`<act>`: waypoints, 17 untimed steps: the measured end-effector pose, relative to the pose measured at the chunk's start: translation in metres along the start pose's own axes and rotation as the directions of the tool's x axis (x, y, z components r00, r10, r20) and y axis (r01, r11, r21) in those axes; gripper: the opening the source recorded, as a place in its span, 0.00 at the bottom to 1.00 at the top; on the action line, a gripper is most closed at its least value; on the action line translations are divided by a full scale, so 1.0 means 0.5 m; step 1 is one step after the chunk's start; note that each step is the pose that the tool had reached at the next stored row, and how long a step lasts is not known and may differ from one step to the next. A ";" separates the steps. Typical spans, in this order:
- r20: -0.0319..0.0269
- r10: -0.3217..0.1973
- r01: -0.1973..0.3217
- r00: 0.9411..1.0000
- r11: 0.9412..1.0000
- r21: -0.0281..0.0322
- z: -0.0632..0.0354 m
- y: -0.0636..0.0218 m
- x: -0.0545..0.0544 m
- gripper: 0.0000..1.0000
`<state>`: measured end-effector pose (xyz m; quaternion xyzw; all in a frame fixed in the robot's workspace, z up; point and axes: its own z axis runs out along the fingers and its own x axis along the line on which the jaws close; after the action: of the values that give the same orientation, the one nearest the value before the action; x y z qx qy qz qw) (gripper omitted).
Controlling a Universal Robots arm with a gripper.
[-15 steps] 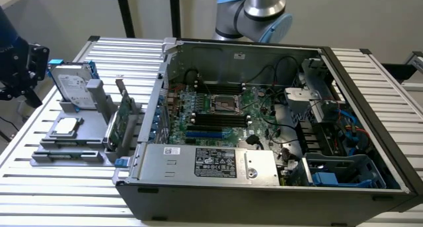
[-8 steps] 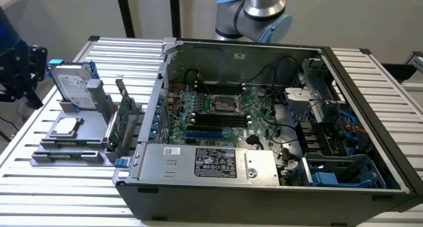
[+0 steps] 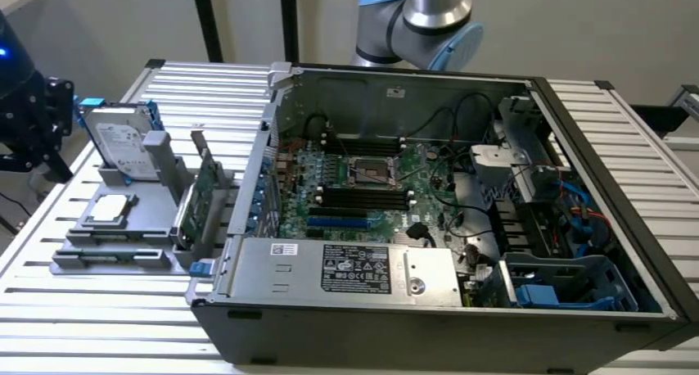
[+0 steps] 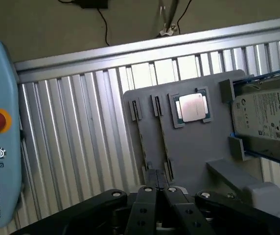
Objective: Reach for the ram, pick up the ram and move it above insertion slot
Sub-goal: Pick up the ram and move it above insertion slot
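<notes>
stage: reach, no grasp yet | gripper (image 4: 157, 172) fingers pressed together, empty, over gray tray (image 4: 194, 147) | ram (image 3: 120, 257) slotted at tray edge opposite hard drive (image 4: 262, 115) | pickup and move not done

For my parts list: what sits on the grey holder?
A hard drive, a processor chip, an upright green card and the ram. The card hides whatever stands behind it.
</notes>
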<state>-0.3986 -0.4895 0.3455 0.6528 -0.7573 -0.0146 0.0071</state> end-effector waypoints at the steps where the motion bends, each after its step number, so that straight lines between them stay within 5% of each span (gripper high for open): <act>1: -0.001 -0.018 0.018 1.000 1.000 0.000 0.001 0.000 0.000 0.11; 6: -0.003 -0.110 0.110 0.994 0.994 0.000 0.009 0.000 0.000 0.11; 13: -0.004 -0.226 0.226 0.974 0.974 0.008 0.016 0.000 0.000 0.11; 17: -0.004 -0.229 0.229 0.973 0.973 0.008 0.017 -0.001 0.000 0.12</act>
<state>-0.3986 -0.4895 0.3373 0.7358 -0.6771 -0.0112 0.0036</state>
